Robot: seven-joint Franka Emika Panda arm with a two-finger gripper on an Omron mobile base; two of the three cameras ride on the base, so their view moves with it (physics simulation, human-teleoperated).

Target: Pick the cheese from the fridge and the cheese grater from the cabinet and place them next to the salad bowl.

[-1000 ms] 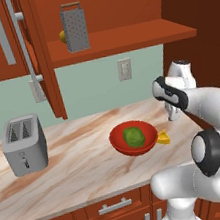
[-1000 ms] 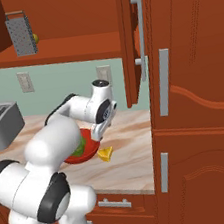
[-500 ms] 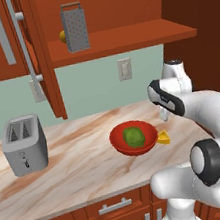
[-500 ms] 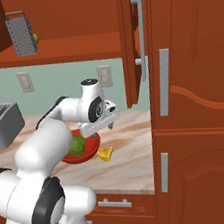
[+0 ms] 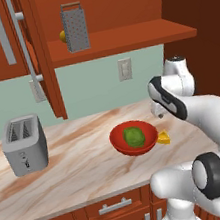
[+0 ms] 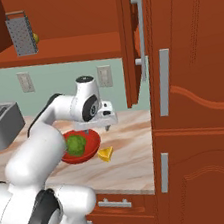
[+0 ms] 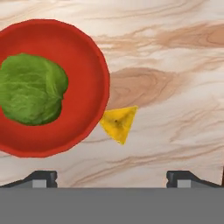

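Cheese [image 7: 118, 122] is down on the counter [image 5: 82, 172], right edge of the salad bowl [image 5: 118, 142], touching or just shy of the rim; hard to call from the hand view. So we judge the cheese half done.

Gripper [image 6: 97, 128] hangs above the bowl and cheese, jaws wide apart, nothing between them. In the hand view the two finger tips [image 7: 43, 177] sit far apart at the bottom with the wedge between and beyond them, clear of both.

Cheese grater [image 5: 75, 26] stands upright on the open cabinet [image 5: 120, 39] shelf, up and left of the arm, loop handle on top. A small yellow fruit [image 5: 62, 36] sits just behind it on its left. Cabinet door [image 5: 40, 58] is swung open, bar handle facing us.

Toaster [image 5: 24, 144] is far left on the counter, well apart from the bowl, not in play.

Next, in our view: lift clear of the bowl, swing up and left to the shelf, come at the grater square across its narrow faces. It's straight-sided, and we'd grip low on the body. Watch the shelf edge and the door on the way in.
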